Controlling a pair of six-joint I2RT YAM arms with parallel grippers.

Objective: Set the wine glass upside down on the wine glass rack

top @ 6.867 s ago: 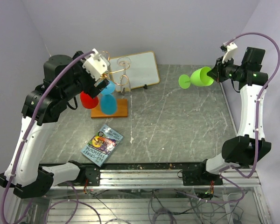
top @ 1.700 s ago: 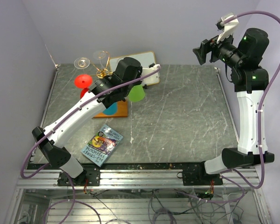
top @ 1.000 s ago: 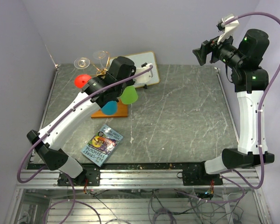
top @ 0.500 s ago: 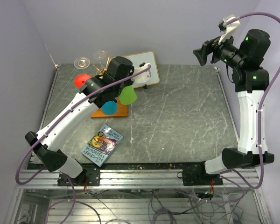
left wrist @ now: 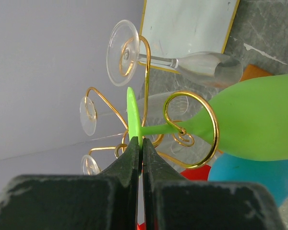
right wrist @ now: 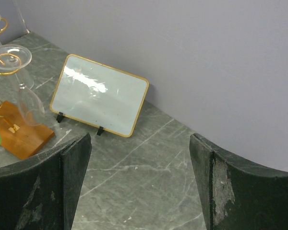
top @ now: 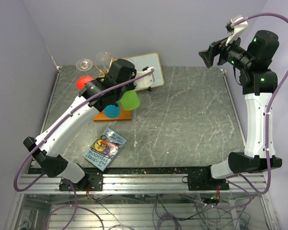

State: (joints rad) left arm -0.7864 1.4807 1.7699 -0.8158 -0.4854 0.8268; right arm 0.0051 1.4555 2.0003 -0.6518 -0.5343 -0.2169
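The wine glass (left wrist: pixel 257 120) is opaque lime green all over, with a rounded bowl, a thin stem and a flat disc foot. The left claw (left wrist: pixel 139 143) is pinched tight on the rim of that foot, its 2 dark fingers (left wrist: pixel 125 167) almost meeting. The stem runs through the open loop of 1 gold curl of the wine glass rack (left wrist: pixel 194 98). The foot sits on the claw's side of the loop and the bowl on the far side. From above, the green bowl hangs low beside the rack's stem, just over the orange-brown wooden base (top: pixel 124 115) at the back left of the bench (top: pixel 192 120).

There is 1 green glass, 1 red glass (top: pixel 84 82) and 1 blue glass (top: pixel 112 110). The red one is out to the left and the blue one is over the base, beside the green bowl. The left wrist view shows 3 clear glass feet (left wrist: pixel 122 52) caught in gold curls. The top view shows only 2 of them.

A single white board with a gold frame (top: pixel 145 67) stands tilted behind the rack. A book (top: pixel 105 148) lies flat on the bench nearer the arms.

The right claw (right wrist: pixel 140 143) is raised high at the back right, well apart from the rack, spread wide and holding nothing.
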